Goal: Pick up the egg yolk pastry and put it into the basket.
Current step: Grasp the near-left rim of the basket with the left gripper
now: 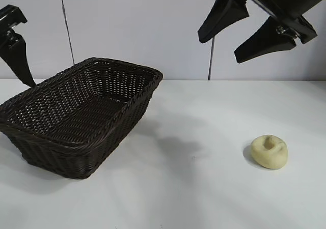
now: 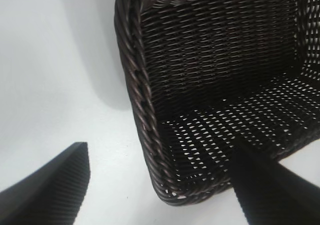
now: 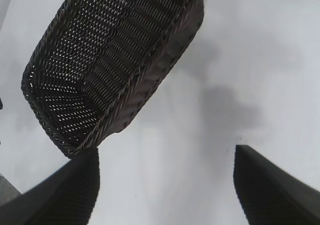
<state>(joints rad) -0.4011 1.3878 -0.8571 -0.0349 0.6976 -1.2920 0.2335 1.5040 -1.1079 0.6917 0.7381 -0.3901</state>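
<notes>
— Starting at the left edge, what do you see?

— Only part of the left gripper [image 1: 18, 56] shows in the exterior view, a dark finger hanging just beside the basket's left end, above the table; its own wrist view shows two ribbed black fingers [image 2: 50, 185] spread wide apart with nothing between them, one over the white table [image 2: 55, 85], the other over the basket's corner.

— And the basket?

— The basket [image 1: 81, 117] sits on the left half of the table [image 1: 204, 188]; dark brown wicker, rectangular, flared sides, a braided rim; light shows through the weave of its floor; nothing lies inside it in any view.

— Any label or writing on it?

— I can read none, on the basket, the grippers or the table.

— Moving right?

— A bare stretch of white table with soft shadows; then the right gripper [image 1: 243, 33] high in the air, well above the surface, its two black fingers parted and holding nothing; in its wrist view the fingers [image 3: 60, 195] frame the table with the basket [image 3: 115, 65] farther off.

— Where is the egg yolk pastry?

— The egg yolk pastry [image 1: 269, 151] rests on the table at the right, well apart from the basket; pale yellow, rounded, a dimple and crease on top; it lies below the right gripper and slightly to its right, untouched.
</notes>
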